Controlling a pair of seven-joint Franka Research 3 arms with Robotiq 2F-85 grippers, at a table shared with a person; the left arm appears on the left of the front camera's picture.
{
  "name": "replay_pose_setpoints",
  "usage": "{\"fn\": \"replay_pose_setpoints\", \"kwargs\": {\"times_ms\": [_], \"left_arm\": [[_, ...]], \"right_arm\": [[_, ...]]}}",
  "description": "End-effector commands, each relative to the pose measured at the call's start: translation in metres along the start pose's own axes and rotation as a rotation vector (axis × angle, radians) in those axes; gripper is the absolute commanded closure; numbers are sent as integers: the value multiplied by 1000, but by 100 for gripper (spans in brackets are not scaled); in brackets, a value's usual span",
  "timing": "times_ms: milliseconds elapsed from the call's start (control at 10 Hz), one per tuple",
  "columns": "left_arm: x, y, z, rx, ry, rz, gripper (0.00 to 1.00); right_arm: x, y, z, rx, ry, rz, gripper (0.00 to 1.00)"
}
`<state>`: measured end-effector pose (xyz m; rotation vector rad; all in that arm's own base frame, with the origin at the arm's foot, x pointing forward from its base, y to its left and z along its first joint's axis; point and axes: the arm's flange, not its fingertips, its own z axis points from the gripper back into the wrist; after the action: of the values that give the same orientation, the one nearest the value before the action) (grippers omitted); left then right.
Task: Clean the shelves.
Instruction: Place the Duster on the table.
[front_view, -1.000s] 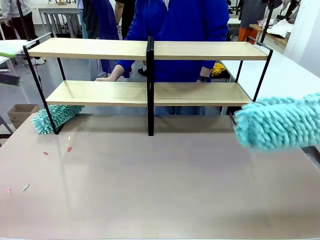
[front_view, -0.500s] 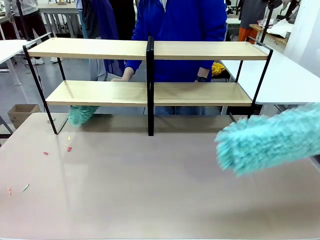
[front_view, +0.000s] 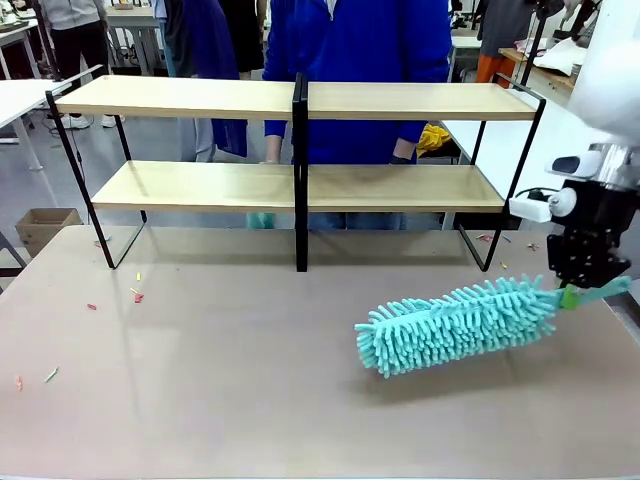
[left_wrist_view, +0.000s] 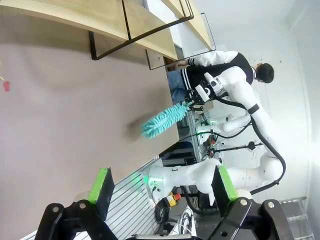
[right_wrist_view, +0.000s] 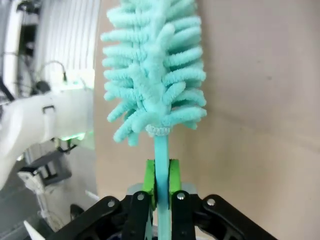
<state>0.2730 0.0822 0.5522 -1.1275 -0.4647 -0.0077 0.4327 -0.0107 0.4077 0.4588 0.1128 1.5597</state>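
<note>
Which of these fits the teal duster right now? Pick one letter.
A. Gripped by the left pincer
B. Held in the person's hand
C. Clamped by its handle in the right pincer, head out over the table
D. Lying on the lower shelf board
C. In the right wrist view the right pincer has its green pads shut on the thin handle of the duster, whose fluffy head extends over the table in front of the shelves.

**Off-task items around the desk**

A grey-brown desk (front_view: 250, 380) carries small red and green scraps (front_view: 137, 296) near its left edge. A cardboard box (front_view: 40, 226) sits on the floor beyond that corner. A person in a blue top (front_view: 365, 40) stands at the far side, with white tables (front_view: 570, 150) to the right.
</note>
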Motion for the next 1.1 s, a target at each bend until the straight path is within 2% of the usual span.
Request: {"fn": "replay_pose_setpoints", "kwargs": {"times_ms": [0,100,300,500,700,1000], "left_arm": [[2,1,-1,-16,-6,-20,0],[2,1,-1,-16,-6,-20,0],[2,1,-1,-16,-6,-20,0],[2,1,-1,-16,-6,-20,0],[2,1,-1,-16,-6,-20,0],[2,1,-1,-16,-6,-20,0]], "right_arm": [[-12,0,4,-31,-67,-90,88],[-17,-2,4,-43,-77,-103,88],[-19,-8,-3,55,-107,-74,88],[-19,-15,-10,97,-116,-103,88],[-32,-29,-18,294,-247,-157,88],[-36,-35,-23,322,-206,-220,88]]}}
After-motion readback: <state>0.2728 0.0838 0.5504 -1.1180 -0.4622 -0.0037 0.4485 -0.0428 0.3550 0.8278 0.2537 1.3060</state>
